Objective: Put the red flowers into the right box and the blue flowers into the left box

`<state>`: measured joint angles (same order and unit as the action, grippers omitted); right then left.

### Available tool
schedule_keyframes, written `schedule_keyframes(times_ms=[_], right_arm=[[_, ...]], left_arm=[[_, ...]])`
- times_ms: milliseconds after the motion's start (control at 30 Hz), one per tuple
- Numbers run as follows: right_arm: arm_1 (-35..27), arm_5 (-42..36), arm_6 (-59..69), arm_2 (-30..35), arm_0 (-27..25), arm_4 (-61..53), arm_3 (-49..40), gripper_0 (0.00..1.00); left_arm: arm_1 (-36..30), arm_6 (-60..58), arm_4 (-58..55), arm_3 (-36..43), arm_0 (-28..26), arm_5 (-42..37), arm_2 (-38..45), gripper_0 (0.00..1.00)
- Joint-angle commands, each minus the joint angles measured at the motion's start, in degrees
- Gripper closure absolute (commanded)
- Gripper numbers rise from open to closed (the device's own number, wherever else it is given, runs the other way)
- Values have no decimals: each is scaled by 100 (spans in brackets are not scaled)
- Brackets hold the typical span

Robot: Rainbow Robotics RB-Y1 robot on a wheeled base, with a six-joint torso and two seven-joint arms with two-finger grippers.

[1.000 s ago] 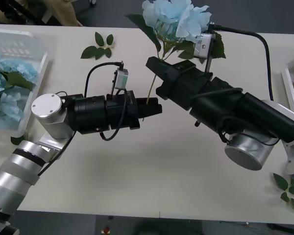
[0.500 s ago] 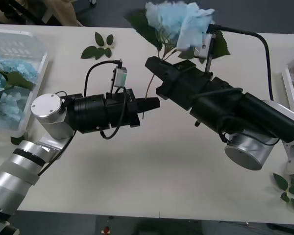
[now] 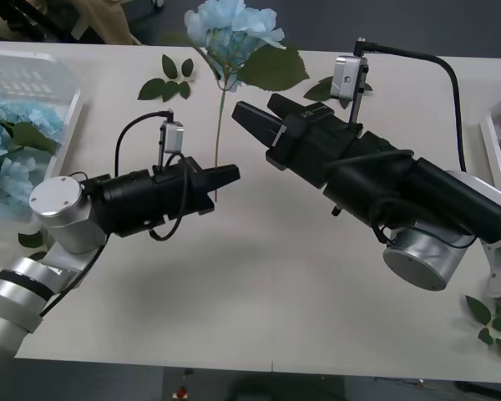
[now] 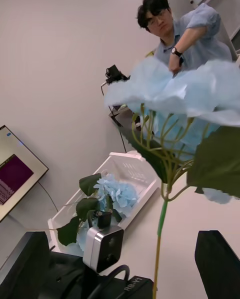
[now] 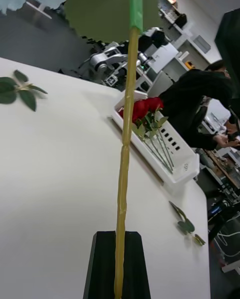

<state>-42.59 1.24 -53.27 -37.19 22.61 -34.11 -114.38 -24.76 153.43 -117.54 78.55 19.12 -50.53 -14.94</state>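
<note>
Front view: your left tool [image 3: 225, 175] clamps blue flower [image 3: 231, 27] stem; right tool [image 3: 244, 117] apart, seemingly empty; left box [image 3: 50, 117] delivery remains.

Matt black plastic left pincer [image 3: 227, 174] clamped on the smooth plastic stem of a blue flower [image 3: 229, 23] with soft cloth petals; matt off-white tabletop [image 3: 259, 276]; opaque slotted plastic left box [image 3: 42, 79]; brushed-metal arm joint [image 3: 417, 259], semi-gloss.
</note>
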Motion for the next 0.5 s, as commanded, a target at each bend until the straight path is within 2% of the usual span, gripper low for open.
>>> schedule_keyframes(times_ms=[33,267,367,500], right_arm=[[-100,7,-360,89,112,1,-111,14],[-329,-1,-368,89,129,1,-111,14],[-584,-1,-386,80,182,27,-120,14],[-1217,7,-333,10,358,-8,-190,14]], left_arm=[[-380,157,-41,99,-154,43,422,100],[-1233,157,-41,-112,-180,122,1081,100],[-1567,157,-41,-182,-180,87,1292,100],[-2129,157,99,-402,-75,96,1538,100]])
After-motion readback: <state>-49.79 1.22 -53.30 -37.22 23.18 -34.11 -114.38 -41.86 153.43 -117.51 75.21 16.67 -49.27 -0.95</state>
